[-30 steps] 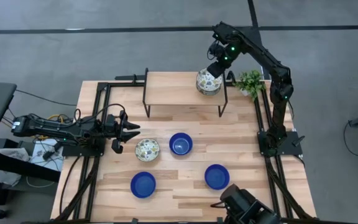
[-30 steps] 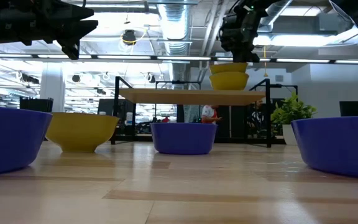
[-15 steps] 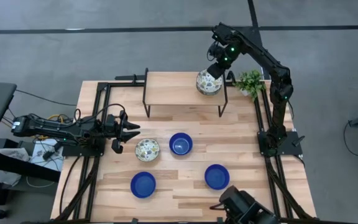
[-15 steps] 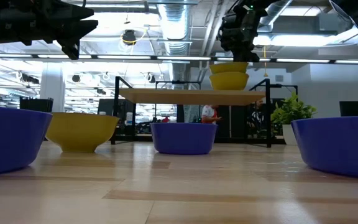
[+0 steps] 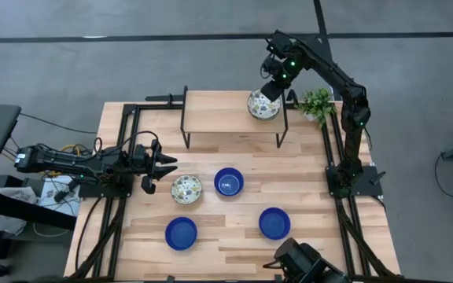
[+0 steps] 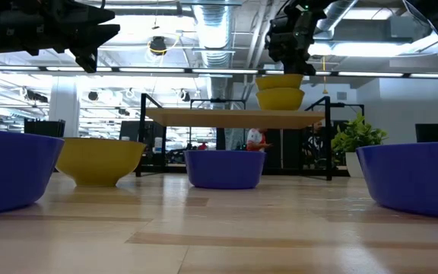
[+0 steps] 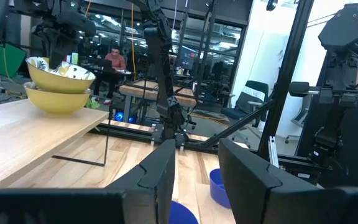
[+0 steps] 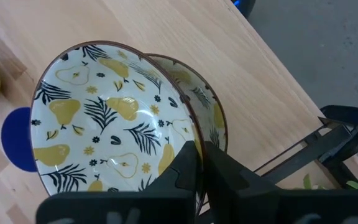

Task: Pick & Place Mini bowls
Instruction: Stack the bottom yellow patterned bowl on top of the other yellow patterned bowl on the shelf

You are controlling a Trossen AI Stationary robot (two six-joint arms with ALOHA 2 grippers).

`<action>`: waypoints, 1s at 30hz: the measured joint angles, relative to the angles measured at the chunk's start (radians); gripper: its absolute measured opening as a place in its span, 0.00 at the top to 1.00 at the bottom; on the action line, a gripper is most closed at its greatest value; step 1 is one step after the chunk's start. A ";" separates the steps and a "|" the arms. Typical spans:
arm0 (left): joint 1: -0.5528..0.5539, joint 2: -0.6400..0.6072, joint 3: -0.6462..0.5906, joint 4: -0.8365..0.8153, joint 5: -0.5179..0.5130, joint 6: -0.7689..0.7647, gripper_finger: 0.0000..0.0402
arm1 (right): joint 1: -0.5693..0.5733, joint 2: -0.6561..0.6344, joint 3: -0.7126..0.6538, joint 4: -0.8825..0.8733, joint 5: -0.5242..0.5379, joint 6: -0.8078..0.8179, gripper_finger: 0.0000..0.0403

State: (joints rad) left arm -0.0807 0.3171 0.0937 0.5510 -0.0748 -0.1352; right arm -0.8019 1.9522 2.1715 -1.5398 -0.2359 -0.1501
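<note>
On the right end of the raised wooden shelf (image 5: pixel 226 110) a patterned mini bowl (image 8: pixel 104 124) sits nested, off-centre, in a second patterned bowl (image 8: pixel 213 115). My right gripper (image 5: pixel 272 85) is shut on the upper one. On the table below rest another patterned bowl (image 5: pixel 185 189) and three blue bowls (image 5: pixel 228 181), (image 5: pixel 181 233), (image 5: pixel 274 222), each on its base. My left gripper (image 5: pixel 163 163) hovers open at the table's left side, holding nothing. My right gripper pinches the upper bowl's rim (image 8: pixel 191 134), one finger inside the bowl and one outside. The fingers come from above, slanting down. The bowl's lower part sits inside the second bowl (image 6: pixel 280 99), shifted to one side of it. Whether it rests there or hangs just clear, I cannot tell.
A small green potted plant (image 5: pixel 316 104) stands just right of the shelf. Black frame rails (image 5: pixel 128 157) run along both table sides. Bare wood lies under the shelf and along the near edge.
</note>
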 joint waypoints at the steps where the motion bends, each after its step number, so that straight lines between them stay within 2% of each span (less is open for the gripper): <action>1: 0.000 0.000 0.000 0.000 0.000 0.000 0.70 | 0.001 0.000 0.000 0.000 0.000 0.000 0.98; 30: 0.000 0.000 0.000 0.009 0.000 0.000 0.70 | 0.001 -0.006 0.000 0.000 0.001 -0.008 0.69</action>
State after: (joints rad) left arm -0.0806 0.3172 0.0937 0.5603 -0.0746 -0.1352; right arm -0.8006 1.9464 2.1715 -1.5400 -0.2351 -0.1578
